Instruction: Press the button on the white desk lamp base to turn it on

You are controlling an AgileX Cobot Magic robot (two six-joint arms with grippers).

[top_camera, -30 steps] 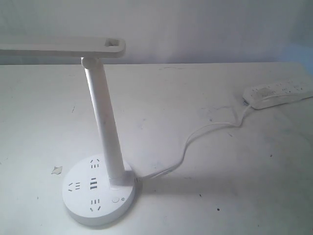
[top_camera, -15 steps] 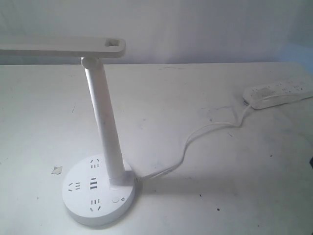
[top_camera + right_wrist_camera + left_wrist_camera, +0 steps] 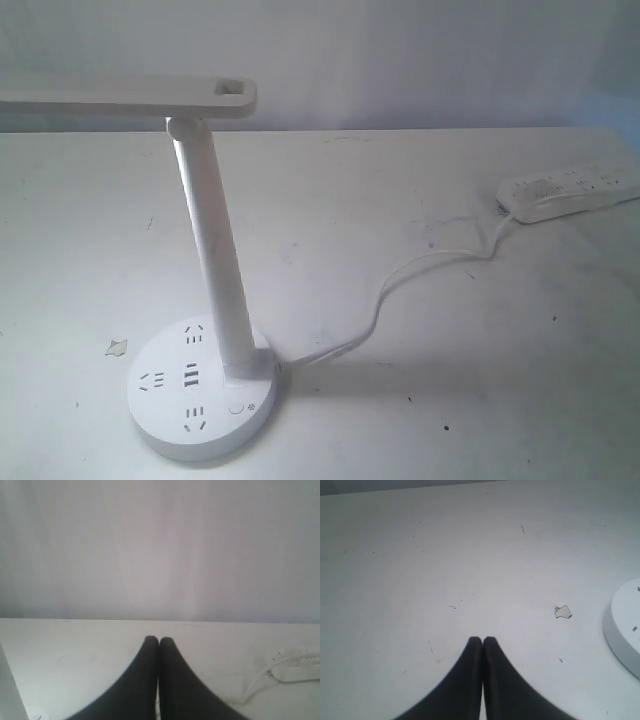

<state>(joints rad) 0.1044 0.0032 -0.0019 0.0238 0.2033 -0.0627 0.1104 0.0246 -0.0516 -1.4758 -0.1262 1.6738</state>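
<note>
The white desk lamp base (image 3: 165,405) is a round disc at the front left of the table, with dark socket slots and two USB ports on top. The button (image 3: 236,407) is a tiny ringed circle beside a sun mark, just in front of the slim post (image 3: 215,260). No gripper shows in the exterior view. My left gripper (image 3: 483,640) is shut and empty over bare table, with the base's rim (image 3: 622,630) off to one side. My right gripper (image 3: 159,640) is shut and empty, facing the back wall, the post (image 3: 9,690) at the frame's edge.
The lamp head (image 3: 120,97) reaches out to the left above the table. A white cable (image 3: 400,285) runs from the base to a long power strip (image 3: 570,193) at the right rear. A small chipped patch (image 3: 117,347) lies left of the base.
The lamp, cable and power strip have not moved. A thin dark sliver at the right edge of the exterior view half a second ago is gone now.
</note>
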